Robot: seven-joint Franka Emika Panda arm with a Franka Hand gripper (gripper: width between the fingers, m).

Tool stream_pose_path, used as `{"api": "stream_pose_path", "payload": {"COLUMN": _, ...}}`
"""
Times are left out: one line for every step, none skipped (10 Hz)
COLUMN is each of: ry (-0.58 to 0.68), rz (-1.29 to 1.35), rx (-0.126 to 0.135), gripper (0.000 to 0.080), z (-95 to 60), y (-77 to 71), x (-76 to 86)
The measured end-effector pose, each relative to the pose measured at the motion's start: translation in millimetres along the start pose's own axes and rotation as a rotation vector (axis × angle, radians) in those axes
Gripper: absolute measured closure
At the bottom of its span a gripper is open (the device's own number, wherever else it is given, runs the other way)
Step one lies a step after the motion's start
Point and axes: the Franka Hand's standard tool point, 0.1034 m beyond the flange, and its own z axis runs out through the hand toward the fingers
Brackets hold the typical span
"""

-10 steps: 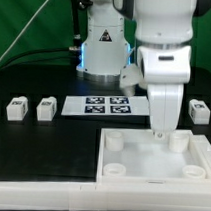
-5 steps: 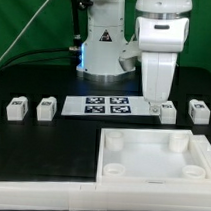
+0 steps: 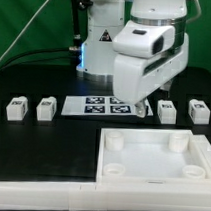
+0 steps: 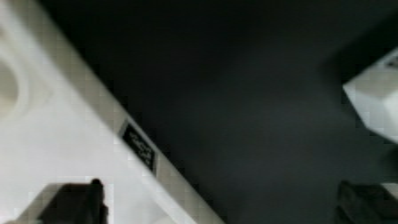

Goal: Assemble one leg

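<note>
**Ana:** Gripper [image 3: 143,109] first: what are its fingers doing?

**Ben:** They are spread wide and hold nothing. In the wrist view the two fingers [image 4: 71,203] sit far apart, and a white piece with a black tag reaches in between them, beside bare black table [image 4: 231,90].

**Ana:** And the leg?

**Ben:** The leg [image 3: 166,111] lies on its side on the table with its tag facing up. It is just beside the gripper, on the exterior view's right, and not touching it. Spare legs [image 3: 45,108] lie well apart toward the exterior view's left, and one more lies at the far right.

**Ana:** So which step is this?

**Ben:** I'd call it the approach to the pick. The wrist is tilted and hangs over the end of the marker board [image 3: 103,105], not over the leg. The corner sockets of the tray piece [image 3: 155,164] all look empty (as far as the exterior view shows), so no leg is seated yet.

**Ana:** What does the next move call for?

**Ben:** A short shift toward the exterior view's right, squaring the wrist so the open fingers straddle the leg. Then a straight descent and a firm close on its two sides. If the gripper comes in off-centre, it could tip the block or nudge the leg beyond it. After that, I'd expect a carry to one socket of the tray piece.
</note>
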Motion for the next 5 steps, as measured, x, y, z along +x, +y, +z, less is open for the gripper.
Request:
{"api": "stream_pose_path", "payload": {"ry": 0.005, "rz": 0.116, "rx": -0.002, "gripper": 0.0151, "z": 1.4, "y": -7.3, "x": 1.8}}
{"api": "stream_pose_path", "payload": {"ry": 0.006, "rz": 0.296, "rx": 0.006, "gripper": 0.0151, "z": 4.0, "y": -19.0, "x": 4.3}}
{"api": "stream_pose_path", "payload": {"ry": -0.002, "rz": 0.394, "rx": 0.01, "gripper": 0.0151, "z": 7.2, "y": -29.1, "x": 6.5}}
{"api": "stream_pose_path", "payload": {"ry": -0.004, "rz": 0.549, "rx": 0.017, "gripper": 0.0151, "z": 8.4, "y": -38.2, "x": 10.7}}
{"api": "stream_pose_path", "payload": {"ry": -0.008, "rz": 0.686, "rx": 0.024, "gripper": 0.0151, "z": 9.9, "y": -48.6, "x": 15.5}}
